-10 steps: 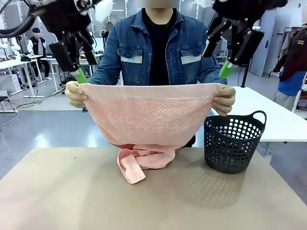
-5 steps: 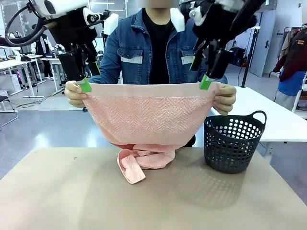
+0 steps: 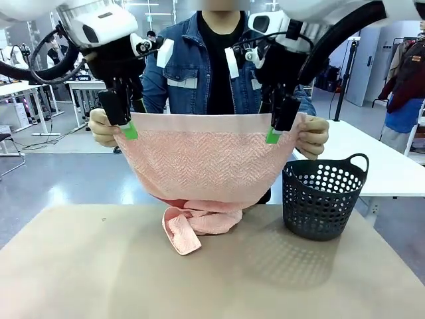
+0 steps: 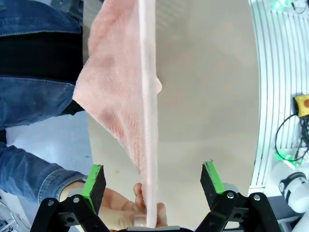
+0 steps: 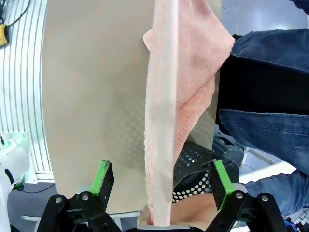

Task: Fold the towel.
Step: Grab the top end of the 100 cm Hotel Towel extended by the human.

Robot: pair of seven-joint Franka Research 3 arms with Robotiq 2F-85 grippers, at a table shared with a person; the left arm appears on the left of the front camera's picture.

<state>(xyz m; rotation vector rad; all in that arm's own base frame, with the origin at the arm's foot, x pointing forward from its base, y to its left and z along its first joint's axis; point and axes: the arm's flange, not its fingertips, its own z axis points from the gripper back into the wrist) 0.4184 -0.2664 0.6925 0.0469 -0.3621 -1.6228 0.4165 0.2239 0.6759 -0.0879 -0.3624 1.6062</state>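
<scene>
Towel: The towel (image 3: 206, 163) is hanging as a sheet above the bench (image 3: 99, 266), with its plain hem band at the top. Its lower end is lying bunched on the bench.
Person's hands: The person at the far side is pinching the two top corners, one hand (image 3: 103, 128) on my left and the other hand (image 3: 313, 136) on my right. They are keeping the hem stretched level.
Left tool: My left tool (image 4: 153, 179) is sitting at the left corner with its fingers apart and nothing clamped. The hem is running edge-on between the green pads (image 4: 94, 180), right beside the person's fingers.
Right tool: My right tool (image 5: 161, 175) is sitting at the right corner, fingers likewise apart and gripping nothing. The hem is passing between them.
Key relation: The towel's long top edge is running left to right, from one tool to the other. Each arm is nearest its own corner, with one finger on my side of the cloth and one on the person's side.
Step in hand: I am judging this as the handover, before any fold is made.
Next move: I am expecting to close both tools on the hem band together.
Risk: The person's fingertips are lying very near the pads, so I am watching for a pinch.
Basket: A dark basket (image 3: 322, 196) is standing on the bench to my right, apart from the towel.
</scene>
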